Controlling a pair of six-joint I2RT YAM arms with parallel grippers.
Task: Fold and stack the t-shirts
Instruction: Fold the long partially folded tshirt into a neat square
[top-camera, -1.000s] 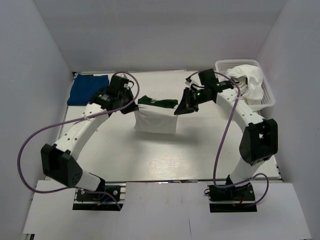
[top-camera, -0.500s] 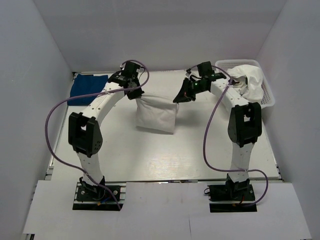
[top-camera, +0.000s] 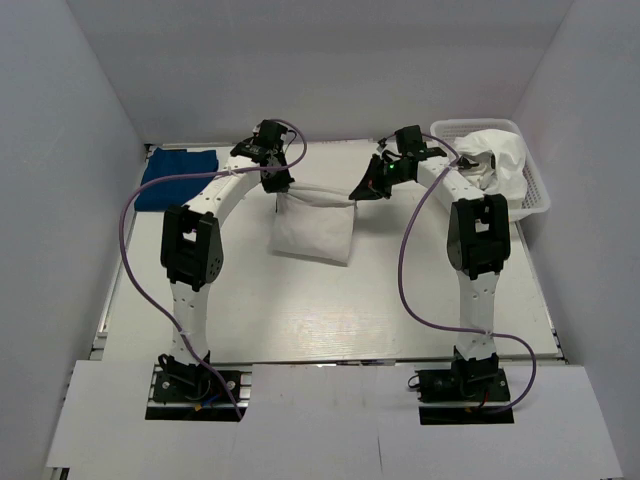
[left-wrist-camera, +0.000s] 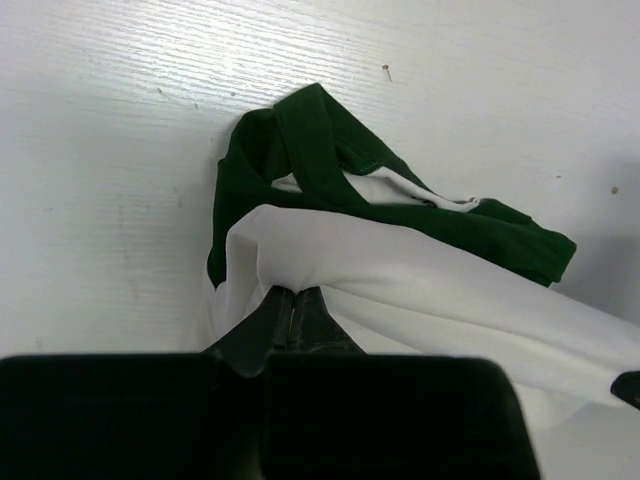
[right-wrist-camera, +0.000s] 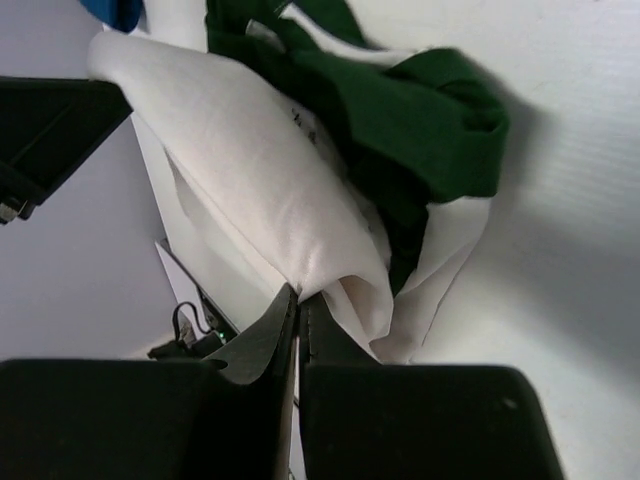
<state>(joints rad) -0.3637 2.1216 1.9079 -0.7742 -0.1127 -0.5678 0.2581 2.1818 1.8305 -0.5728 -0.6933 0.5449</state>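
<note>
Moved nearer the far edge of the table (top-camera: 300, 310) than before, left gripper (top-camera: 277, 184) and right gripper (top-camera: 362, 191) hold fingers clamped on the part-folded white tee (top-camera: 312, 228); blue tee (top-camera: 176, 178) lies folded at the far-left corner, stacking outstanding.

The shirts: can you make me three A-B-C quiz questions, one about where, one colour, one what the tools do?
1. Where is the blue shirt? A far left corner of the table; B near right corner; C middle.
2. The sleeves of the white shirt are: A red; B dark green; C yellow.
3. The left tool and right tool are: A both shut on the white shirt; B both open; C holding nothing.
Answers: A, it lies far left; B, green shows in both wrist views; A, each pinches its cloth.
</note>
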